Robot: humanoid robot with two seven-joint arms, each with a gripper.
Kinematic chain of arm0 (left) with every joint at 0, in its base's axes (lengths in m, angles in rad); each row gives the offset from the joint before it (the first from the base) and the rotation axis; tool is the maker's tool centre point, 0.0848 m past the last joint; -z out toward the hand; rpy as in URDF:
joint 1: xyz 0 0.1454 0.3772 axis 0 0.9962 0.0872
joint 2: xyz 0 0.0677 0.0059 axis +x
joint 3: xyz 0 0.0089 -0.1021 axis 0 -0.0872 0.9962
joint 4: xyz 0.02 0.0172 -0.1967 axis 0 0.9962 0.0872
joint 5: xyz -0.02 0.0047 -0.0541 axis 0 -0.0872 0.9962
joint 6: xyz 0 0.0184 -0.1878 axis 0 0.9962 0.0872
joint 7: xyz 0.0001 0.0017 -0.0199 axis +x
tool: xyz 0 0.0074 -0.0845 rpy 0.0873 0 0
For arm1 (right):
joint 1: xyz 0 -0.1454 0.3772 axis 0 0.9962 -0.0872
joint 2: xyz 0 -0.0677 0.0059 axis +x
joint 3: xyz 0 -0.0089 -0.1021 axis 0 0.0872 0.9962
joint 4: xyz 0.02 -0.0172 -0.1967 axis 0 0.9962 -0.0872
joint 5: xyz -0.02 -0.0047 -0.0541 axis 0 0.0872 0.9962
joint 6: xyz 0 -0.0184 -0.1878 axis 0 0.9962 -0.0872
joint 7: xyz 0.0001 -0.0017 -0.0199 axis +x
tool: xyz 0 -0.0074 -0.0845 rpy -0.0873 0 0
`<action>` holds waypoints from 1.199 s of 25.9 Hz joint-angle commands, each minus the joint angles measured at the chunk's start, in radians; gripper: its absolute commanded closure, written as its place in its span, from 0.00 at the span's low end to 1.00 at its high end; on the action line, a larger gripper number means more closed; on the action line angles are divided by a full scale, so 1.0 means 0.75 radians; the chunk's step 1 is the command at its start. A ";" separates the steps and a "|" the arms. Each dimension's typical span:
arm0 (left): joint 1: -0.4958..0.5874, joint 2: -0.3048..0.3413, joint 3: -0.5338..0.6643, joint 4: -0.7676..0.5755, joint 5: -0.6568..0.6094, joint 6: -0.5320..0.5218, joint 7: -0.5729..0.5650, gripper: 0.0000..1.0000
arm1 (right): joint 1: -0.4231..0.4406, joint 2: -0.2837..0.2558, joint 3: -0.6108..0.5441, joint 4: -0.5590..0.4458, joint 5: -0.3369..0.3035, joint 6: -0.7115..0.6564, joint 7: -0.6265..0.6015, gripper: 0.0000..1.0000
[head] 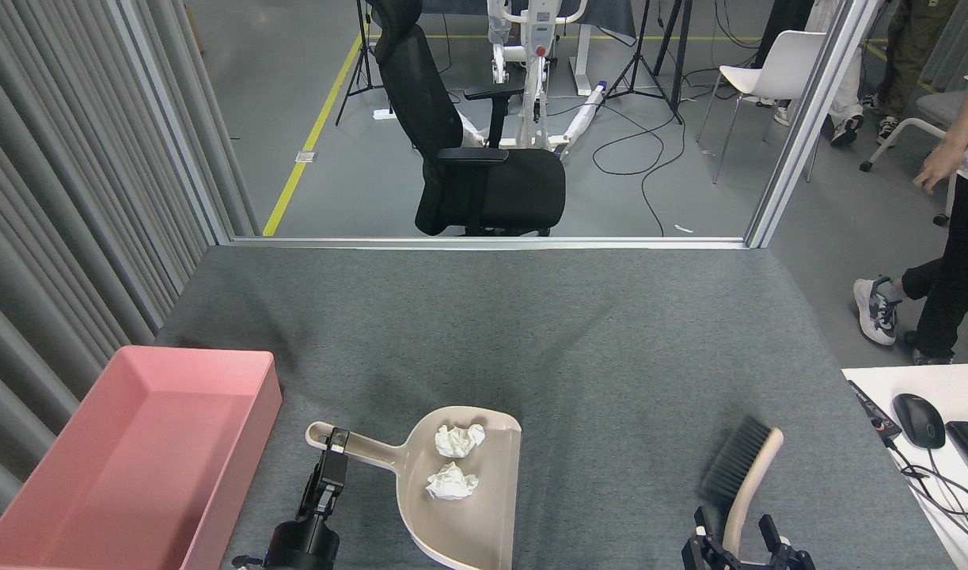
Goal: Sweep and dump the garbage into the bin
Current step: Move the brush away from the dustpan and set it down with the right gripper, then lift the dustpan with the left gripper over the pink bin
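Two crumpled white garbage wads [460, 440] [452, 481] lie inside the beige dustpan [480, 526], which rests on the grey table near the front edge. My left gripper [333, 453] is shut on the dustpan's handle at its left end. The pink bin [256, 431] sits at the front left, just left of that gripper, and looks empty. At the bottom right, a beige brush [743, 465] with dark bristles leans up and to the right. Its handle runs down between the fingers of my right gripper [731, 529], which stand apart from it, open.
A white desk [871, 380] with a mouse [918, 419] and cables borders the table at the right. A person's legs [939, 293] pass beyond it. Grey curtains [72, 206] line the left side. A black office chair [476, 174] stands on the floor past the table's far edge.
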 commanded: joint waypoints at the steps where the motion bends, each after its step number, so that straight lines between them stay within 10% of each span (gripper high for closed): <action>1: -0.005 0.002 0.008 0.000 0.005 0.001 -0.019 0.91 | 0.015 0.002 -0.005 0.001 0.000 -0.005 -0.025 0.02; 31: -0.030 0.151 0.057 -0.307 0.326 0.236 -0.217 1.00 | 0.034 0.004 -0.025 0.003 0.009 -0.001 -0.031 0.02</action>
